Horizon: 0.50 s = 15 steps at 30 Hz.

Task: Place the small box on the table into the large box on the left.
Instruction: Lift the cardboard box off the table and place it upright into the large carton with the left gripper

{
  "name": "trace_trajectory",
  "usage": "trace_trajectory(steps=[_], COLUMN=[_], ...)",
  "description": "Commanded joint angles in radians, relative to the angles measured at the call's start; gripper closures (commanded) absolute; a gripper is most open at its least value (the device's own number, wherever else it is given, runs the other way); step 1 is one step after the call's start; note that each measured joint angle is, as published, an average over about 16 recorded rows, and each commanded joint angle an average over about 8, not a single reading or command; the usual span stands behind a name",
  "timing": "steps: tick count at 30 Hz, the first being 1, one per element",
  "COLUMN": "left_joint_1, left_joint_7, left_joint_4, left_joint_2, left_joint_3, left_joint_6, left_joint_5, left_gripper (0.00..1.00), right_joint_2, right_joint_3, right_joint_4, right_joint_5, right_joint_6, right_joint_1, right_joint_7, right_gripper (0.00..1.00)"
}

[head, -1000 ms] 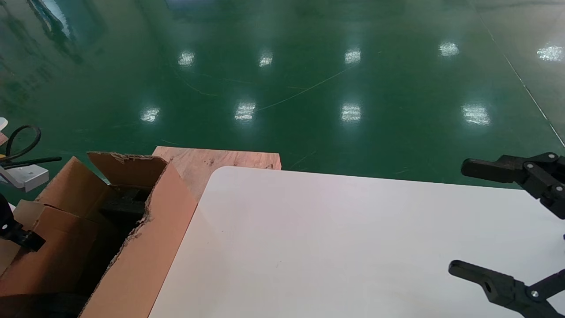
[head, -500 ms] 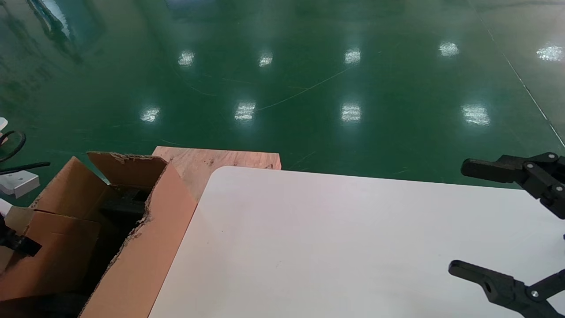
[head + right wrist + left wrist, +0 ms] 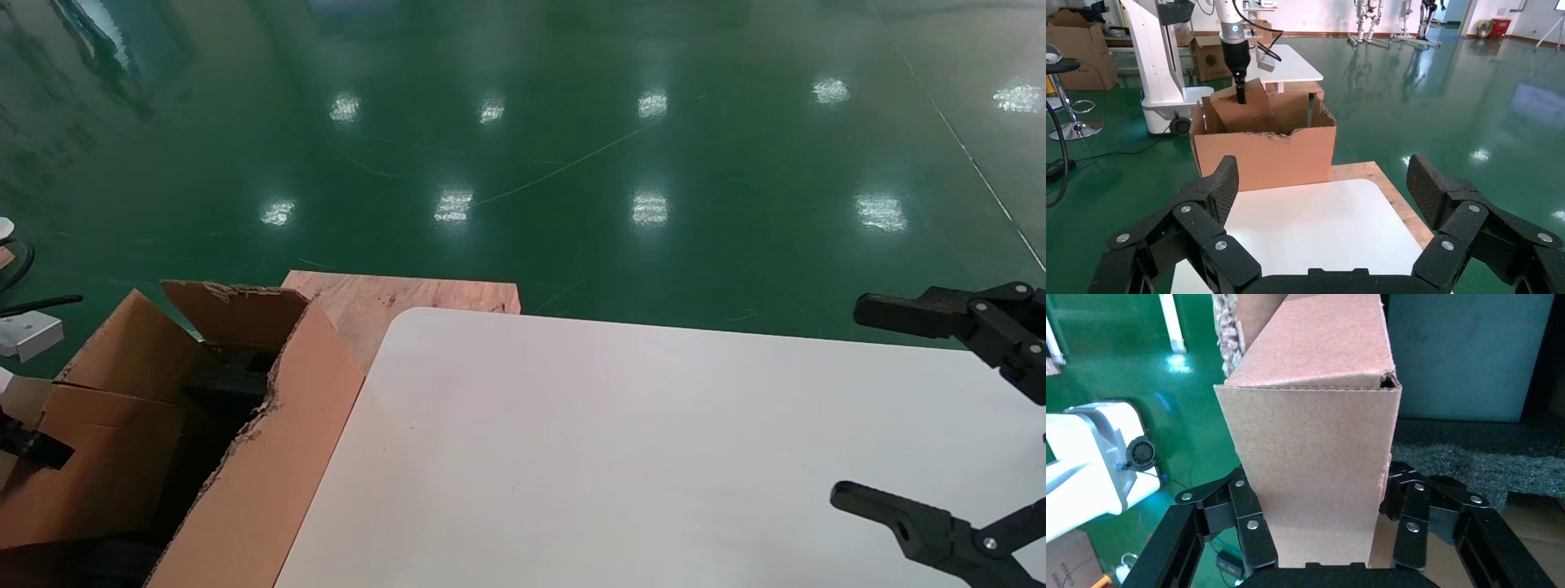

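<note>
Now, against the earlier head views, the small plain brown cardboard box (image 3: 90,457) sits a bit further left inside the big ragged-edged brown corrugated carton (image 3: 270,457), and the left gripper (image 3: 24,445) plus its white wrist block have slid further toward the carton's left side, almost out of the head view. Right arm unchanged.

Left gripper (image 3: 1321,530): fingers (image 3: 1248,523) closed against both side faces of the small box (image 3: 1315,471), clamped on it, box upright between them. Grey-black foam (image 3: 1462,459) lies inside the carton just beside the held box. From the right wrist view, the left gripper (image 3: 1240,93) grips the small box (image 3: 1245,113) from above, its lower part within the carton (image 3: 1266,159) walls.

Right gripper (image 3: 940,416) hovers over the smooth white rounded-corner table (image 3: 613,449), well apart from the carton, fingers (image 3: 1211,190) spread wide, holding nothing.

Reddish wooden board (image 3: 384,296) lies just beside the carton, under the table's far corner. Carton touches the table's left edge.
</note>
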Motion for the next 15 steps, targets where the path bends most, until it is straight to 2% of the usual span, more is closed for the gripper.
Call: trace_trajectory(steps=[1,15], left_joint_1=[-0.001,-0.01], left_joint_7=[-0.008,-0.036], left_joint_4=[0.001,-0.003], left_joint_2=[0.003,-0.013], left_joint_3=[0.001,0.017], left_joint_6=[0.004,0.054], left_joint_5=[0.003,0.013], left_gripper=[1.0,1.0], right_joint_2=[0.0,0.0], right_joint_3=[0.0,0.0], right_joint_4=[0.0,0.0], right_joint_5=[0.0,0.0], right_joint_6=[0.0,0.0], right_joint_1=[0.0,0.0], right_joint_7=[0.0,0.0], right_gripper=[0.0,0.0])
